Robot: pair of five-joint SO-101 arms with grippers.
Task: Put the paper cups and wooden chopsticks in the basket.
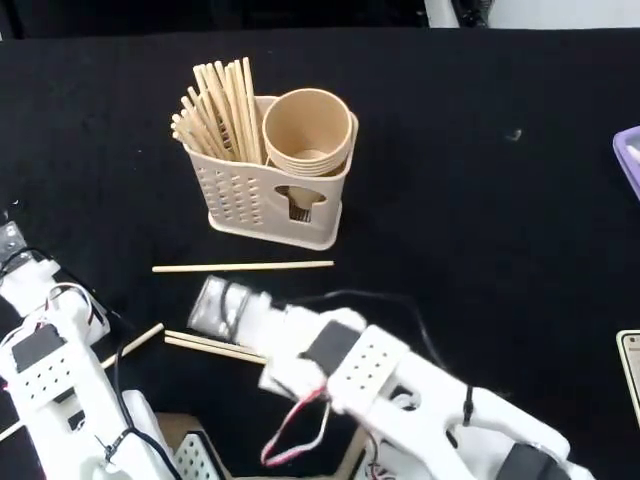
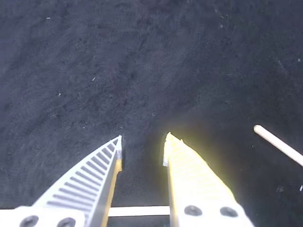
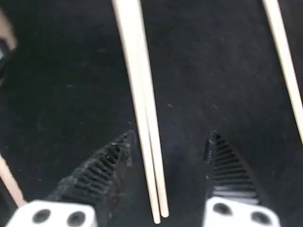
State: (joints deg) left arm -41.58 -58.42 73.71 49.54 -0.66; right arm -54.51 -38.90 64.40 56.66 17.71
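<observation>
A beige slotted basket [image 1: 262, 200] stands at the back middle of the black cloth. It holds a bundle of wooden chopsticks [image 1: 218, 108] and stacked paper cups [image 1: 308, 132]. One loose chopstick [image 1: 240, 266] lies in front of the basket. A pair of chopsticks [image 1: 215, 346] [image 3: 142, 94] lies nearer the front. My right gripper [image 3: 171, 139] [image 1: 215, 308] is open, low over this pair, which runs between its fingers, close to one of them. Another single chopstick [image 1: 135, 343] [image 2: 279, 144] lies by my left arm [image 1: 45, 360]. My left gripper [image 2: 143, 139] is open over bare cloth.
A purple object [image 1: 628, 155] and a pale card-like thing [image 1: 632, 365] sit at the right edge of the cloth. Cables [image 1: 295, 430] trail around the arm bases at the front. Bare black cloth lies to the right of the basket.
</observation>
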